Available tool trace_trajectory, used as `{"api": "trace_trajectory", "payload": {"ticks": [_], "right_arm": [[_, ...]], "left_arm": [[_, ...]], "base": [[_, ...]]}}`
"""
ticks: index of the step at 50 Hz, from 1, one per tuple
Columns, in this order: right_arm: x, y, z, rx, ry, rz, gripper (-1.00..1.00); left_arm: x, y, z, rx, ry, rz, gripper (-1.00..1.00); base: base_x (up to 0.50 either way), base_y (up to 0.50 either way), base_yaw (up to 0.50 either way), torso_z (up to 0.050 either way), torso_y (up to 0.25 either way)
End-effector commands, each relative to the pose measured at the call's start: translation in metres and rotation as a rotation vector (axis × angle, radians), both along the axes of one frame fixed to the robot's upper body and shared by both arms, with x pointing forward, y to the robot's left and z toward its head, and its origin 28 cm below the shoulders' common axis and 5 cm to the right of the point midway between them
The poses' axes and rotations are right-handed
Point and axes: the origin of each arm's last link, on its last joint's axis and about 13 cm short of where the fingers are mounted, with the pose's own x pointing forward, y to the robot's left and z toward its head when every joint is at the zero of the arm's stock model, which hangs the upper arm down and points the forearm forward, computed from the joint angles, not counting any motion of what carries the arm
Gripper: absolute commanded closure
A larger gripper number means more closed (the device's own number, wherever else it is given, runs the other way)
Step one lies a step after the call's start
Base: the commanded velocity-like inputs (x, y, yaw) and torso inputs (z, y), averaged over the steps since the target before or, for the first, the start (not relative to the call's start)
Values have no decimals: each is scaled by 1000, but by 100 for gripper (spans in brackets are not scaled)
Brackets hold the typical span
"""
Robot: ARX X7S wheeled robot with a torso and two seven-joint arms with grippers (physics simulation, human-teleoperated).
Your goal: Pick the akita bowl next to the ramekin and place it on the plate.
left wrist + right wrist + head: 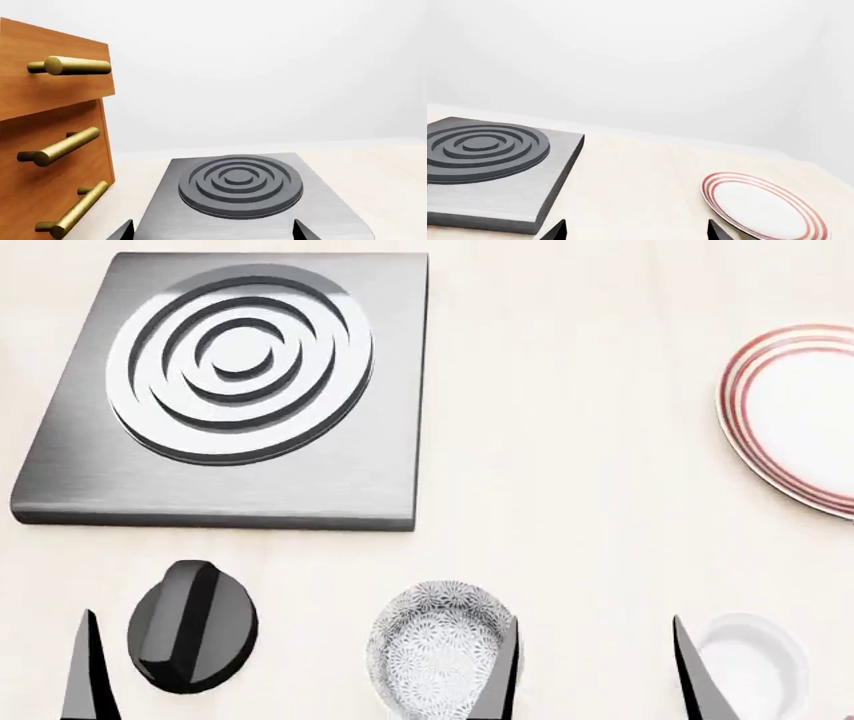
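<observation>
Dark fingertips poke up from the bottom edge of the head view: one tip at lower left, one pair at lower right. The right pincer (598,670) has its fingers spread wide, one tip overlapping the akita bowl (438,655) at bottom centre, the other overlapping the ramekin (755,665) at lower right. Whether either tip touches its dish cannot be told. The left pincer (294,680) is spread too, gripping nothing; one finger shows at far lower left beside a black knob (192,626), and its other finger is out of the head view.

Only one patterned bowl is in view, and it stands near the ramekin, so I judge it the target. It sits upright on the pale table (574,490), at the left edge of the right pincer's gap, not centred in it. The plate (747,430) lies at the upper right edge, well apart from the bowl. Since the plate is on the right side, the right arm looks better suited to the carry; it would need to shift left to centre on the bowl.

Both wrist views look level across the table, suggesting both arms are held low and pointing forward. The right one shows the plate (764,207) and the grey burner block (494,170).
</observation>
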Motion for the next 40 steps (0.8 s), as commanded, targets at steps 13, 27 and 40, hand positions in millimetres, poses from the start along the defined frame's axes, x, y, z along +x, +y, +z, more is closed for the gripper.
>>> {"api": "trace_trajectory", "payload": {"ticks": [13, 27, 40], "right_arm": [[0, 0, -1, 4, 3, 4, -100], [1, 2, 0, 48, 96, 27, -100], [-5, 5, 10, 61, 196, 11, -100]], "left_arm": [[1, 0, 0, -6, 3, -1, -100], [1, 0, -1, -10, 1, 0, -100], [0, -1, 0, -8, -3, -1, -100]], "base": [[0, 0, 0, 0, -49], [0, 0, 0, 0, 0], [0, 0, 0, 0, 0]]}}
